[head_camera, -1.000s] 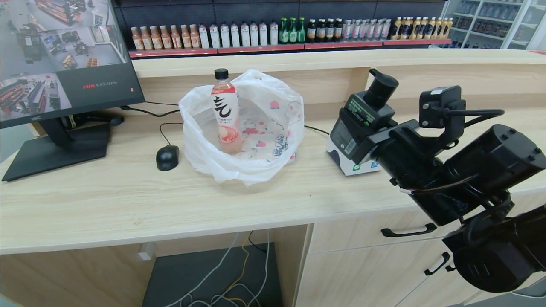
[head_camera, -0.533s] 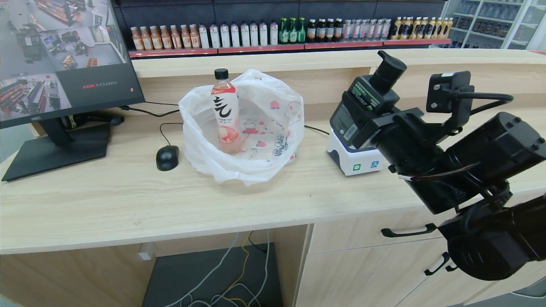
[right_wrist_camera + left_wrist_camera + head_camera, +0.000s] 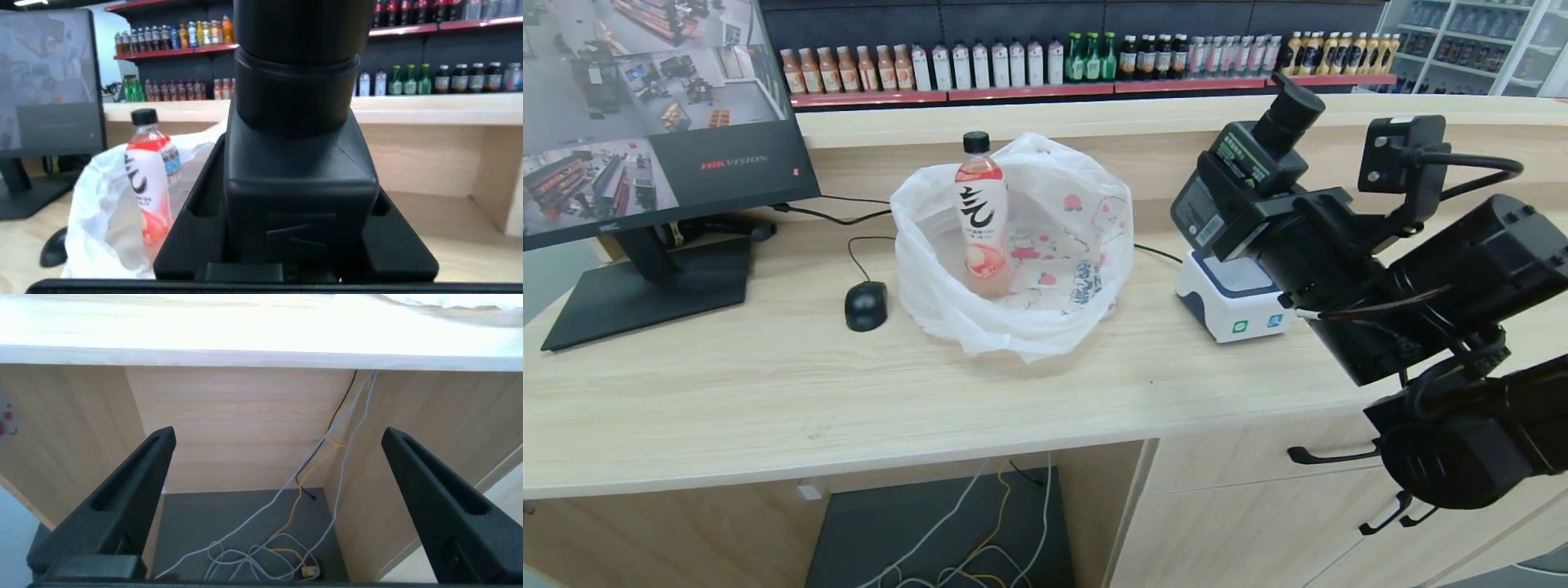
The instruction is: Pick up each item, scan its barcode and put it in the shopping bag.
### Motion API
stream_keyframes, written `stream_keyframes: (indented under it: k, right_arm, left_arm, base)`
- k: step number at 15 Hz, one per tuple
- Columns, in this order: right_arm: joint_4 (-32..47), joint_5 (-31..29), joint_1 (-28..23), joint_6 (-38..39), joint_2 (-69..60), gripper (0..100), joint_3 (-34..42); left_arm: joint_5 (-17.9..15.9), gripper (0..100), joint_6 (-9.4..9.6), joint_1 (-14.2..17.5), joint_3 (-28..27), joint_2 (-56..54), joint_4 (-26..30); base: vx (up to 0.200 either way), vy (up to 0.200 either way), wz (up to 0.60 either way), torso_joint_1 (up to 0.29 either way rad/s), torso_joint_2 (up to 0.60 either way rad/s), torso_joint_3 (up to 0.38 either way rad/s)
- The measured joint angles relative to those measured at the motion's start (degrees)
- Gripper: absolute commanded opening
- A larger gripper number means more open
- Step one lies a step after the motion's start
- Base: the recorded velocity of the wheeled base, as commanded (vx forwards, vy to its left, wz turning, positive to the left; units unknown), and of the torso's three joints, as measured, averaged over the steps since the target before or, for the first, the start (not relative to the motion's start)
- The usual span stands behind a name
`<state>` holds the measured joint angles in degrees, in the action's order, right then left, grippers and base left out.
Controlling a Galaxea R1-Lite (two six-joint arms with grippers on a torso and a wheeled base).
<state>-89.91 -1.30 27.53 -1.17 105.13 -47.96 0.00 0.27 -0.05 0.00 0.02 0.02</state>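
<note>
My right gripper (image 3: 1245, 224) is shut on a black square bottle (image 3: 1235, 175) with a round cap and a barcode label. It holds the bottle tilted in the air just above the white barcode scanner (image 3: 1235, 304). The right wrist view looks along the black bottle (image 3: 294, 163) held between the fingers (image 3: 189, 241). To the scanner's left, the white shopping bag (image 3: 935, 273) stands open on the counter with a pink drink bottle (image 3: 982, 220) upright inside. My left gripper (image 3: 278, 506) is open in front of the counter, facing the cable recess.
A monitor (image 3: 645, 106) on a black stand sits at the counter's far left, with a black mouse (image 3: 866, 305) beside the bag. A raised ledge (image 3: 1013, 122) runs behind the counter, and shelves of bottles stand beyond it. Drawers (image 3: 1258, 482) lie under the counter on the right.
The right gripper has moved the black bottle a little, so the scanner's window now shows. The head camera shifted slightly, sliding the whole scene right.
</note>
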Motion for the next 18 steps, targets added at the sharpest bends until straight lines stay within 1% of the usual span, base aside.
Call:
stream_keyframes:
  k: [2, 4, 9, 10, 14, 18]
  right_arm:
    - [-0.06, -0.11, -1.95, 0.68, -0.2, 0, -0.57]
    - [0.02, -0.02, -2.21, 0.71, -0.54, 0, -0.63]
    - [-0.01, -0.04, -2.3, 0.24, 0.27, 0, -2.12]
    - [-0.04, -0.15, -2.39, -0.99, 0.51, 0, -2.82]
    - [-0.04, 1.51, -2.12, -2.3, 1.78, 0, -3.8]
    - [5.24, 1.66, -1.43, -2.3, 4.68, 0, -8.3]
  left_arm:
    - [0.0, 100, 0.0, 0.05, 0.0, 0.0, 0.0]
    - [0.0, 100, 0.0, 0.02, 0.0, 0.0, 0.0]
    - [0.0, 100, 0.0, 0.05, 0.0, 0.0, -0.02]
    - [-0.02, 100, -0.02, 0.05, 0.0, 0.0, -0.02]
    - [0.0, 100, 0.0, 0.0, 0.0, 0.0, -0.02]
    - [0.0, 100, -0.02, 0.02, 0.0, 0.0, -0.02]
  base:
    - [0.0, 0.2, 0.0, -0.007, 0.0, 0.002]
    - [0.0, 0.2, 0.0, 0.002, 0.0, -0.002]
    - [0.0, 0.0, 0.0, 0.0, 0.0, 0.0]
    - [0.0, 0.0, 0.0, 0.0, 0.0, 0.0]
    - [0.0, 0.0, 0.0, 0.0, 0.0, 0.0]
    - [0.0, 0.0, 0.0, 0.0, 0.0, 0.0]
